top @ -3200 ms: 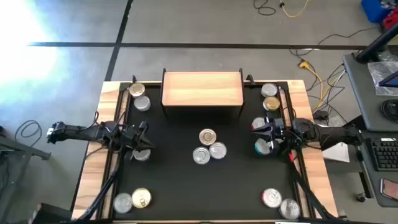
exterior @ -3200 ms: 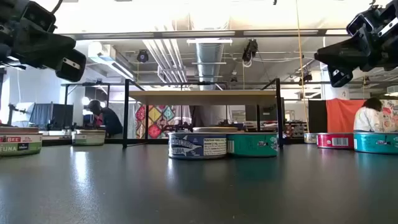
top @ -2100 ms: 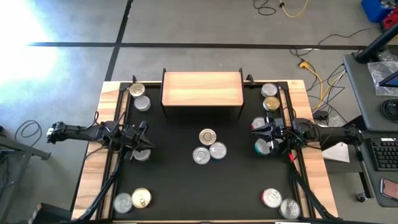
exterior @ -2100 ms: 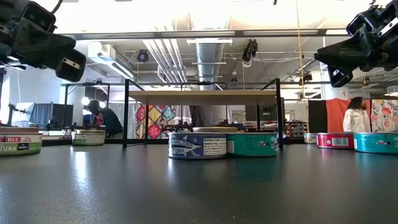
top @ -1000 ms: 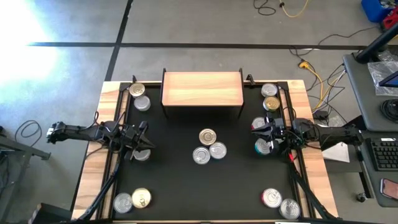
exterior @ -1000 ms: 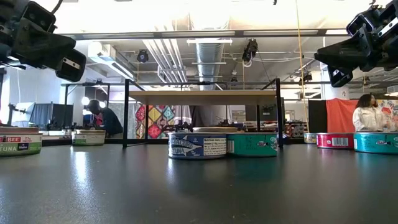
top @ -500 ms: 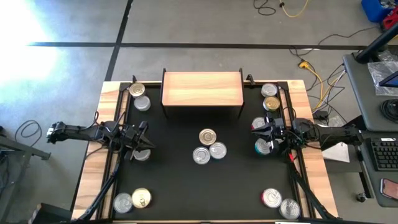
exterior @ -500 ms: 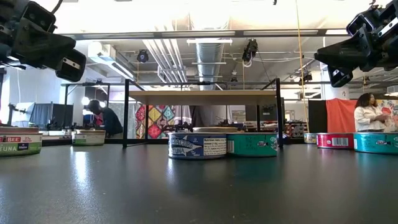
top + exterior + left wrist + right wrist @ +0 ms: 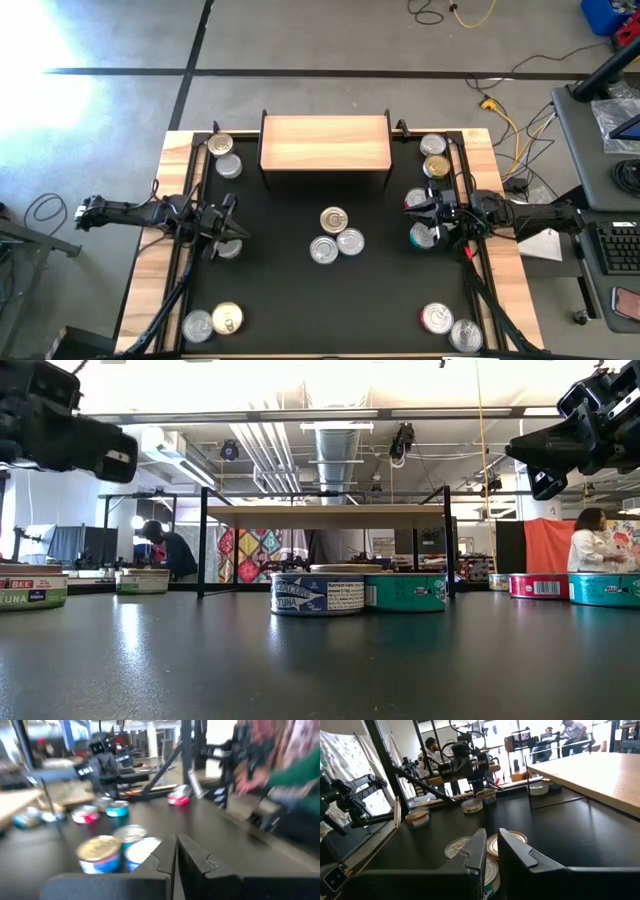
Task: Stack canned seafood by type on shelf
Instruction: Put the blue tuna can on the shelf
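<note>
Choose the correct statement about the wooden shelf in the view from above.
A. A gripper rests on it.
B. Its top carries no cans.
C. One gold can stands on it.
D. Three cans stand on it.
B: the shelf shows only bare light wood, and the cans lie on the black table.

Probably a lab: exposed ceiling ducts [image 9: 338, 445], floor cables [image 9: 455, 12]

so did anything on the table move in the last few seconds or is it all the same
Almost nothing. In the low view the left gripper has shifted slightly, tilting a little; it has taken hold of nothing. The right gripper stays where it was, holding nothing. No cans moved, and the shelf is still bare. A person in the room behind the table moved about.
</note>
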Tool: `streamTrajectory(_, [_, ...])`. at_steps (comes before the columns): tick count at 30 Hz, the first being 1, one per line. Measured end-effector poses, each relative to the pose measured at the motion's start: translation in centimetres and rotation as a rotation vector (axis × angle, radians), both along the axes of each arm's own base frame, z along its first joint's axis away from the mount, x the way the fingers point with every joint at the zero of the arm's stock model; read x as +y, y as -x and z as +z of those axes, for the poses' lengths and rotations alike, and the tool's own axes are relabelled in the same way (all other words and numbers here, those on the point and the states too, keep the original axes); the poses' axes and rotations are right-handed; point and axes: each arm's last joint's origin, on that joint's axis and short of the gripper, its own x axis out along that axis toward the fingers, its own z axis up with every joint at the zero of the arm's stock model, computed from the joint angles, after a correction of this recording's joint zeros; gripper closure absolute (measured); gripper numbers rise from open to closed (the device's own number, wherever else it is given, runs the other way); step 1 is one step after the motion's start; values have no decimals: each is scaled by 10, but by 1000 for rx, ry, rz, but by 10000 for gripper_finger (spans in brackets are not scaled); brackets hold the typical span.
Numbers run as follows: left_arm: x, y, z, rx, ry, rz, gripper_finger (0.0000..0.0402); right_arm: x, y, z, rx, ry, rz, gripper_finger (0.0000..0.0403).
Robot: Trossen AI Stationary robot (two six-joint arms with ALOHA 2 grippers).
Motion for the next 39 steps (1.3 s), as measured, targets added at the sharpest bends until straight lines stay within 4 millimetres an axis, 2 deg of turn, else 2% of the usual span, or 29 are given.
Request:
streamTrajectory(4, [1, 0, -1, -39, -186, 23, 402, 0, 0, 0, -3, 3, -1, 364])
streamTrajectory(10, [1, 0, -1, -35, -170, 23, 402, 0, 0, 2, -19, 16, -1, 364])
streamTrajectory(21, [1, 0, 0, -38, -164, 24, 402, 0, 2, 19, -197, 42, -6, 364])
streamTrajectory(23, [1, -1, 2, -52, -119, 22, 402, 0, 2, 20, -203, 65, -10, 364])
streamTrajectory(27, [0, 0, 11, -90, 91, -6, 402, -1, 0, 18, -181, 142, -37, 364])
streamTrajectory(30, [0, 0, 16, -127, 165, -11, 402, -1, -5, 10, -89, 191, -33, 364])
streamTrajectory(34, [1, 1, 24, -212, 176, 13, 402, -2, -16, 1, 22, 228, -50, 364])
streamTrajectory(39, [2, 2, 30, -295, 122, 48, 402, -2, -34, 0, 20, 284, -75, 350])
